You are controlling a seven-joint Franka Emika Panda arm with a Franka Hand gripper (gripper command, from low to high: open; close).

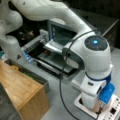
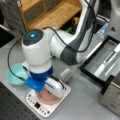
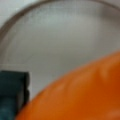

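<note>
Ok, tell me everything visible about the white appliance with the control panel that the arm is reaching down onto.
The white appliance is a flat, squarish slab, plastic by its look, lying on the grey table at a front view's bottom. A control panel with small buttons and a dark display runs along its near edge. On its top sits a round pinkish pan. The tool comes down over that pan. In the wrist view, an orange object lies inside.

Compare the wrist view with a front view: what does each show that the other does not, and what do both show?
Only the wrist view shows an orange object up close, with one dark finger of the gripper beside it. Only a front view shows the teal bowl, wooden shelf, black tray and white arm. Both show the round pan beneath the gripper.
</note>
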